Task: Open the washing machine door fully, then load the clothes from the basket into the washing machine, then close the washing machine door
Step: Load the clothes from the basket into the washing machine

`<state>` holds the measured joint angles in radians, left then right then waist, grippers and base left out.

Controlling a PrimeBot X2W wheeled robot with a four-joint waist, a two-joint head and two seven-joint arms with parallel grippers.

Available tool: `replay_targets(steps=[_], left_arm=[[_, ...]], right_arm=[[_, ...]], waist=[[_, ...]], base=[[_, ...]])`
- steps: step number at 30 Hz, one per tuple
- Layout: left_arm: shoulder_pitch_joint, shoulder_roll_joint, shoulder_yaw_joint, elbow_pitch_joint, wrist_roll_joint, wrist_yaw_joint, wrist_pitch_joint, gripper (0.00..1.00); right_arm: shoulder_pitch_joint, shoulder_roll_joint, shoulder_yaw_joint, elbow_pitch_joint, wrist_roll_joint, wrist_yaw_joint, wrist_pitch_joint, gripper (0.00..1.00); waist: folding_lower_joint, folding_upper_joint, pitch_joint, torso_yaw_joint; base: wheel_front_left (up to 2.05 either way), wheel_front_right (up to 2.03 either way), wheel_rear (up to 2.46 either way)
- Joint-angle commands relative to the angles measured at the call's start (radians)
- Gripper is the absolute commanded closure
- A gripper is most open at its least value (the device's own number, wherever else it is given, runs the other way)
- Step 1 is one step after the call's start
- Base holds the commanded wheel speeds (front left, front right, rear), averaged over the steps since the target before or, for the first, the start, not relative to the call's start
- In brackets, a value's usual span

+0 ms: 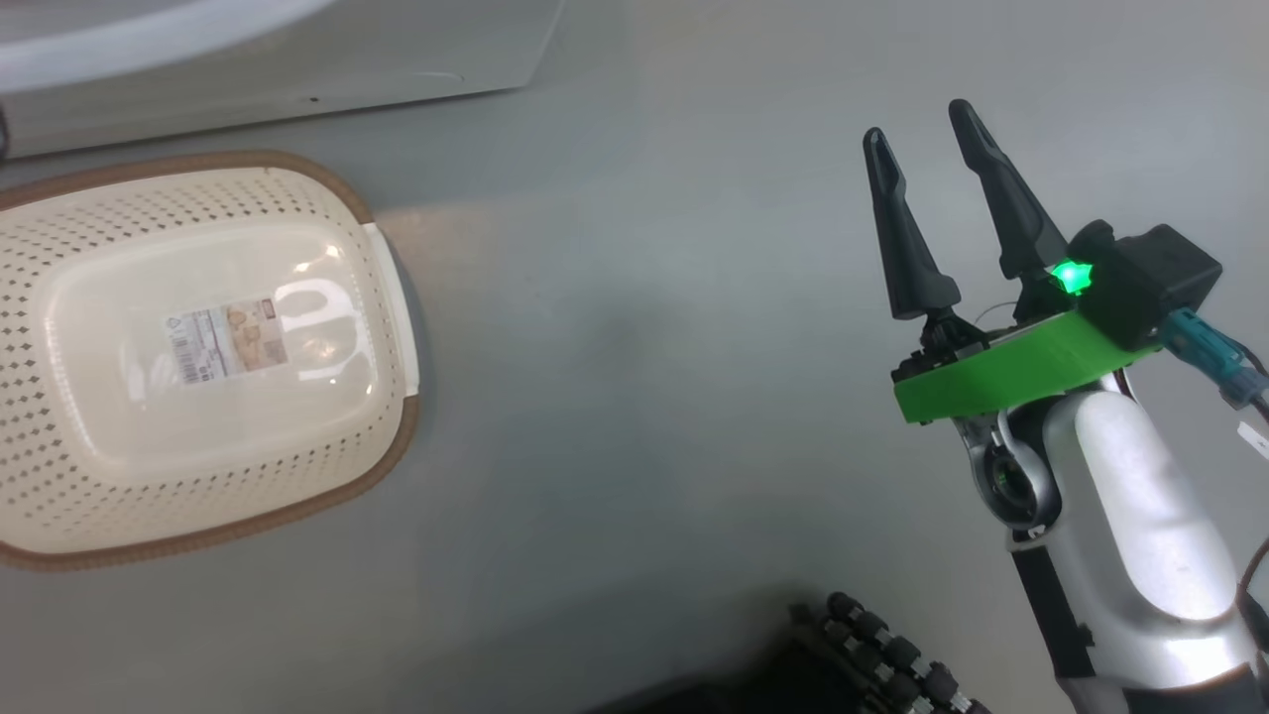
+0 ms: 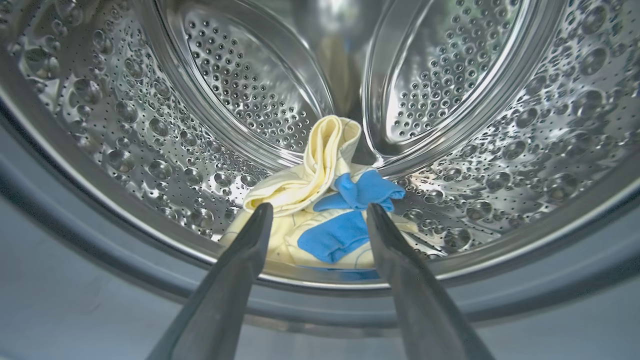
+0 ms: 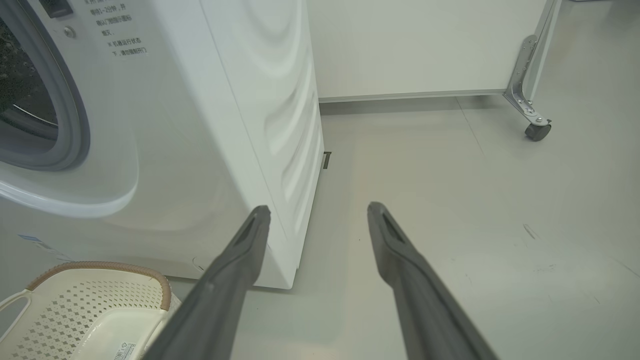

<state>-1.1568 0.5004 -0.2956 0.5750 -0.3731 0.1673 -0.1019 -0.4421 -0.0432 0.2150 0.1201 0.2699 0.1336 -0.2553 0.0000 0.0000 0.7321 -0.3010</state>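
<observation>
— Inside the washing machine (image 3: 200,125), low at the front of its steel drum (image 2: 150,125), is where the clothes (image 2: 325,220) sit right now: a cream bundle with blue cuffs, slumped in a heap. So why is the left gripper (image 2: 317,207) parked at the machine's mouth like that?

— My read: it's there because that's the drop spot. Its jaws are spread wide with nothing pinched, so the bundle rests on the drum under its own weight. The clothes lie just past the tips, pretty much centred in the gap and a bit deeper into the machine. Can't tell if the left tip brushes the cream fabric or just overlaps it from that angle.

— And the other arm?

— The right gripper (image 1: 917,119) hangs out in front of the machine, off its side corner, over bare floor (image 1: 644,397). Jaws wide too, holding nothing. I'd guess it's kept clear so it doesn't crowd the opening.

— Basket?

— The basket (image 1: 397,436) sits on the floor just in front of the machine's base, upright. All I can see inside is its label sticker (image 1: 230,340). So loading looks done to me, and the washing machine door is what's left.
</observation>
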Motion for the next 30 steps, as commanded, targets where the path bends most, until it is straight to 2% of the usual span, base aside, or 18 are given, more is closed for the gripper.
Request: replay_targets(steps=[1,9,10,13,18,22,30], left_arm=[[0.049,0.034,0.034,-0.079,-0.008,0.023,-0.022,0.00],[0.345,-0.007,0.027,-0.333,-0.018,0.122,-0.070,0.00],[0.345,-0.007,0.027,-0.333,-0.018,0.122,-0.070,0.00],[0.478,-0.027,0.020,-0.440,-0.022,0.167,-0.083,0.00],[0.634,-0.059,0.003,-0.535,-0.020,0.221,-0.103,0.00],[0.736,-0.091,-0.012,-0.581,-0.032,0.241,-0.120,0.00],[0.874,-0.138,-0.052,-0.613,-0.046,0.239,-0.144,0.00]], right_arm=[[0.030,-0.007,-0.002,-0.027,-0.018,-0.003,-0.006,0.00],[0.056,-0.011,-0.046,-0.019,-0.064,-0.003,-0.006,0.00],[0.056,-0.011,-0.046,-0.019,-0.064,-0.003,-0.006,0.00],[0.078,-0.015,-0.065,-0.014,-0.075,-0.003,-0.006,0.00],[0.111,-0.023,-0.084,-0.008,-0.088,-0.003,-0.004,0.00],[0.143,-0.025,-0.103,-0.011,-0.098,-0.003,0.008,0.00],[0.223,-0.026,-0.128,-0.034,-0.120,-0.003,0.043,0.00]], waist=[[0.0000,0.0000,-0.031,0.032],[0.0000,0.0000,-0.110,0.096],[0.0000,0.0000,-0.110,0.096],[0.0000,0.0000,-0.153,0.123],[0.0000,0.0000,-0.211,0.153],[0.0000,0.0000,-0.262,0.179],[0.0000,0.0000,-0.381,0.224]], base=[[0.00,0.00,0.00],[0.00,0.00,0.00],[0.00,0.00,0.00],[0.00,0.00,0.00],[0.00,0.00,0.00],[0.00,0.00,0.00],[0.00,0.00,0.00]])
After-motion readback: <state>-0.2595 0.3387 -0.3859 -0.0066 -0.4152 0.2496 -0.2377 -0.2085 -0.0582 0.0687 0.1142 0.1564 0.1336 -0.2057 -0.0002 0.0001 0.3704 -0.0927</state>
